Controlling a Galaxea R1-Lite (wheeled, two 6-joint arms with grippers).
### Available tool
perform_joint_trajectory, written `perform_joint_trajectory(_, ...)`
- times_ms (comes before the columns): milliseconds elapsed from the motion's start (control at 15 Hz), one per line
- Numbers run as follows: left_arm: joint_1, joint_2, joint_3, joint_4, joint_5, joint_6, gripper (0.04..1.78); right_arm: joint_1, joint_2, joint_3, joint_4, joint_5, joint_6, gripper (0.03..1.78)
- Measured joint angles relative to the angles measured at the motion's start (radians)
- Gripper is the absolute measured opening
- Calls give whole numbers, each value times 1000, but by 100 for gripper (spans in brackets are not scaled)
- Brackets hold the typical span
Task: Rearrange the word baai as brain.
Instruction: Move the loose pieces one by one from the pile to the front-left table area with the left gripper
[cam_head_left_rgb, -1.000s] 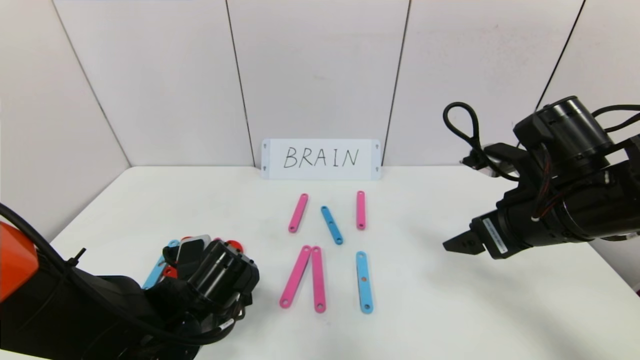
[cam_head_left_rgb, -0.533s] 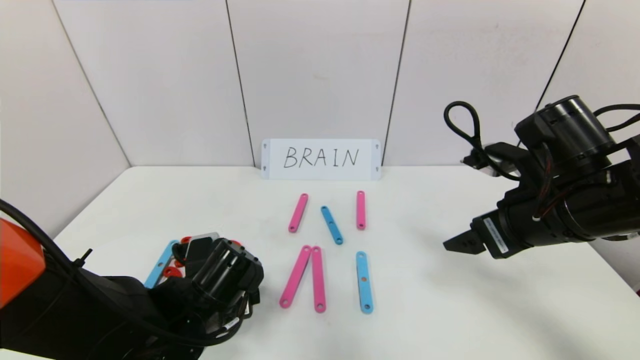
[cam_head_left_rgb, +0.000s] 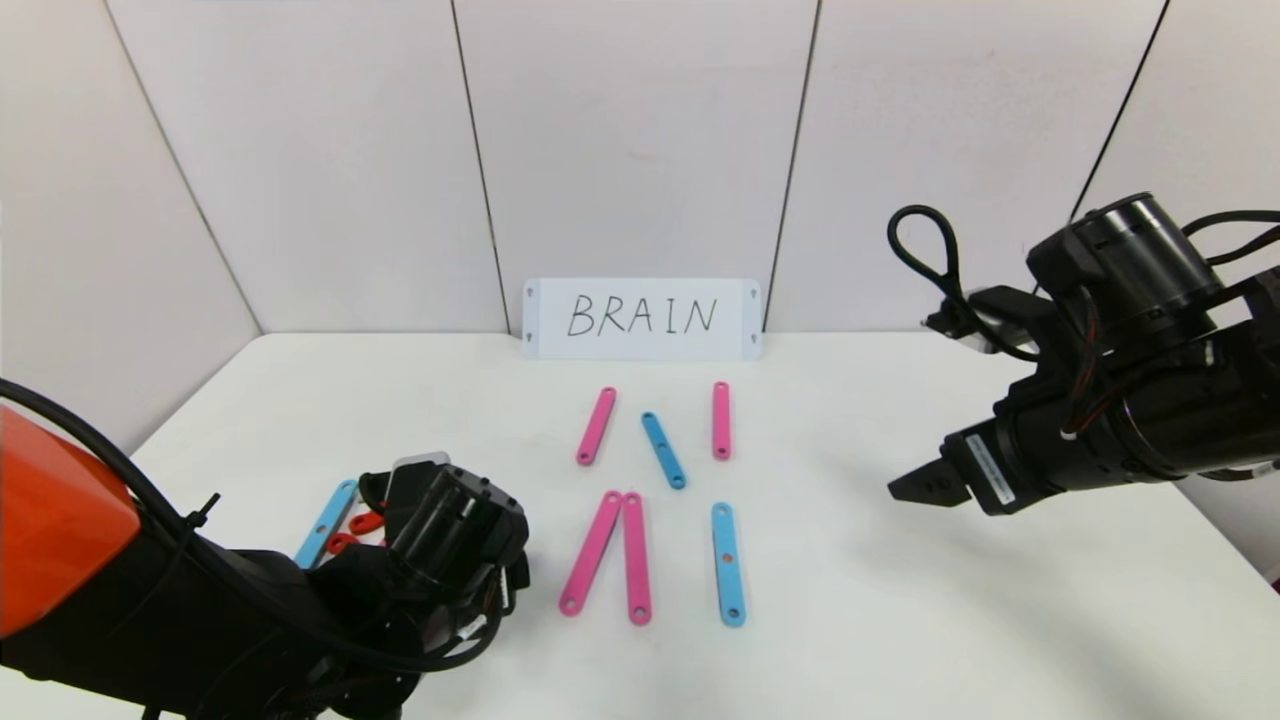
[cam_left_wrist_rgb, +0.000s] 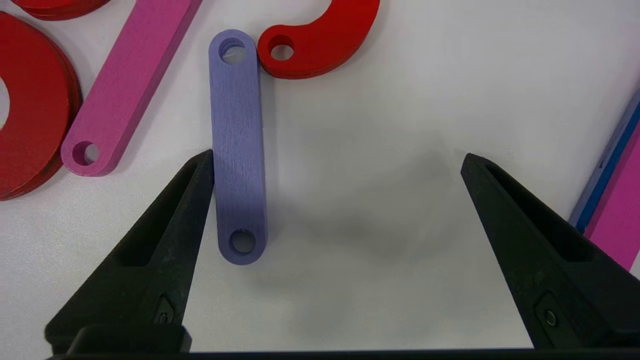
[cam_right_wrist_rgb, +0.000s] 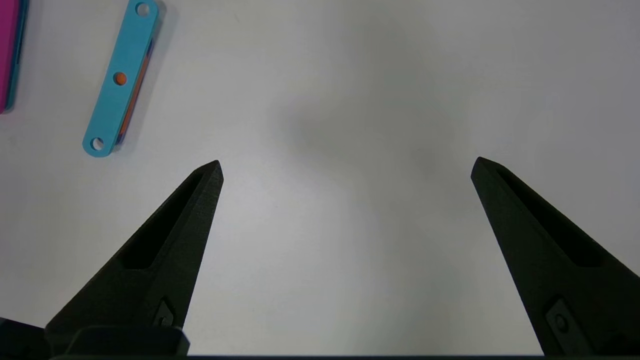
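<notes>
Plastic letter pieces lie flat on the white table (cam_head_left_rgb: 900, 620), spread from the lower left to the middle of the head view below the white card (cam_head_left_rgb: 641, 319). Largest among them, two long pink strips (cam_head_left_rgb: 610, 553) meet at their tops beside a blue strip (cam_head_left_rgb: 728, 565); above sit smaller pink and blue strips. The left gripper (cam_left_wrist_rgb: 337, 160), at lower left, hangs released, one finger (cam_left_wrist_rgb: 165, 235) touching a purple strip (cam_left_wrist_rgb: 237, 150) near red curves (cam_left_wrist_rgb: 320, 40). The right gripper (cam_right_wrist_rgb: 345, 165), at right, is spread wide over bare table.
</notes>
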Motion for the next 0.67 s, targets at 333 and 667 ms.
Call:
perform_joint_trajectory(333,3,-11,4,5,-3,1,170,1,9,0,0,0,0,174)
perform_joint_trajectory(667,0,-46,-1,12,-5,2,170,3,13,1,2,0,-1,174)
